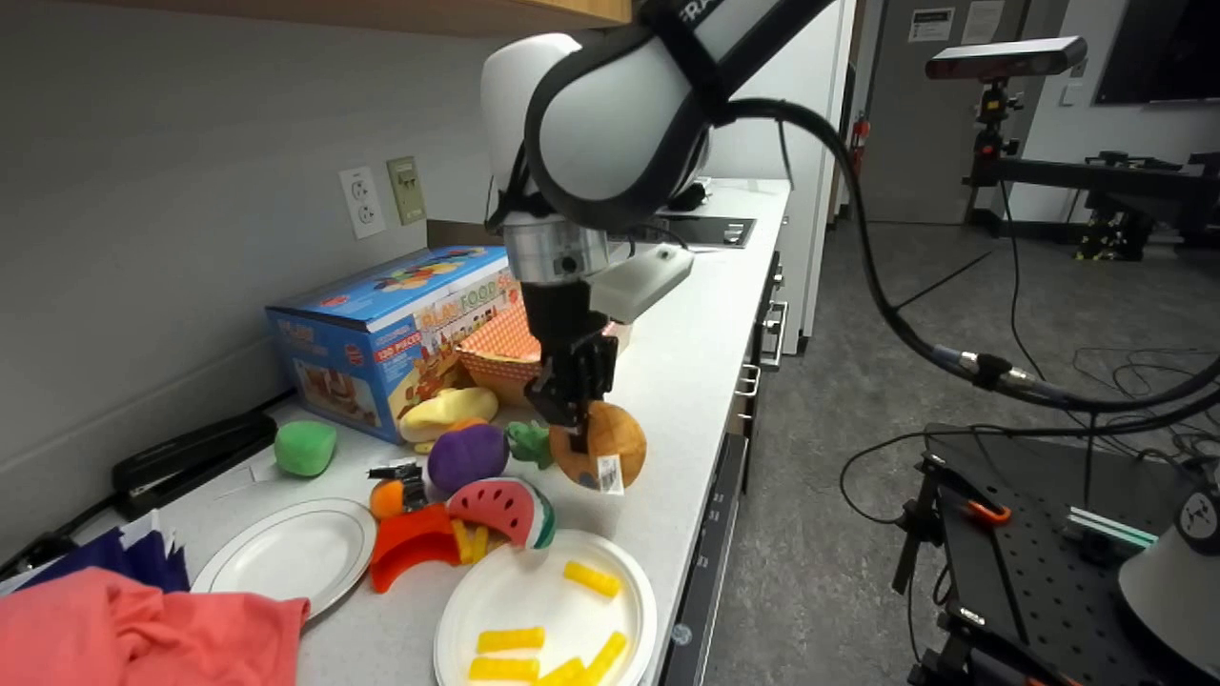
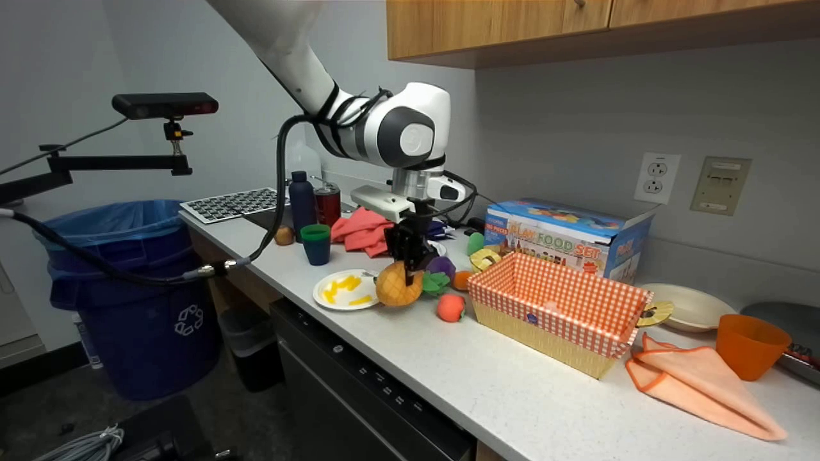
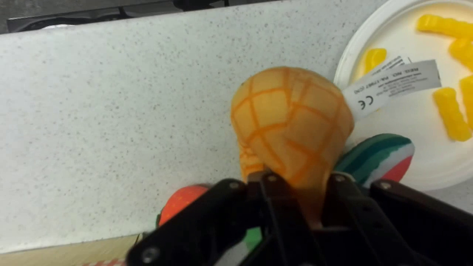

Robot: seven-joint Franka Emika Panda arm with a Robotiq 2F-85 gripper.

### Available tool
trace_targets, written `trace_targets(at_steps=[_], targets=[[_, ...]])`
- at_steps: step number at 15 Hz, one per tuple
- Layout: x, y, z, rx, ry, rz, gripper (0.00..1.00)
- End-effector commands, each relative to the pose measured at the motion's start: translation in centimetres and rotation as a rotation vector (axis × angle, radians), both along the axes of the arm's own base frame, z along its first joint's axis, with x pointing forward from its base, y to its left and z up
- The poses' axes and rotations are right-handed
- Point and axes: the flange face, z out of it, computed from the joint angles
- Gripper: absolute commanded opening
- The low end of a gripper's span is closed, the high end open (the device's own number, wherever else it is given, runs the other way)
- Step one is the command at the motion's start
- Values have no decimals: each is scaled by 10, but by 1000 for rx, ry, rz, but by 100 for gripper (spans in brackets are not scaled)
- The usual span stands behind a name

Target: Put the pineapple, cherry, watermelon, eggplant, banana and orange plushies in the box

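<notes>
My gripper (image 3: 306, 181) is shut on the pineapple (image 3: 292, 114), pinching its orange fabric; it shows in both exterior views, leaves toward the eggplant. I cannot tell whether it touches the counter. The watermelon (image 1: 505, 510) lies by the plate's edge and partly shows in the wrist view (image 3: 380, 159). The purple eggplant (image 1: 467, 457) sits beside the watermelon. The yellow banana (image 1: 448, 414) lies behind the eggplant. The orange (image 2: 462, 280) is partly hidden near the box. The red cherry (image 2: 451, 308) sits before the box (image 2: 544, 342), a basket with orange-checked lining.
A white plate (image 1: 548, 595) with yellow fries lies beside the pineapple. Another plate (image 1: 305, 553), a red holder (image 1: 410, 543) and a green ball (image 1: 305, 448) are nearby. A blue printed box (image 1: 381, 343) stands by the wall. A napkin (image 2: 698, 384) and orange cup (image 2: 751, 346) lie beyond the basket.
</notes>
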Motion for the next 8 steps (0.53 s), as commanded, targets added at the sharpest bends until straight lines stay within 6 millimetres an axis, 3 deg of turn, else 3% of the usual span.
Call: trace_targets(at_steps=[1, 4, 8], targets=[[-22, -13, 63, -47, -20, 69, 3], [-20, -38, 106, -76, -84, 35, 4], [-6, -81, 128, -117, -157, -83, 4]])
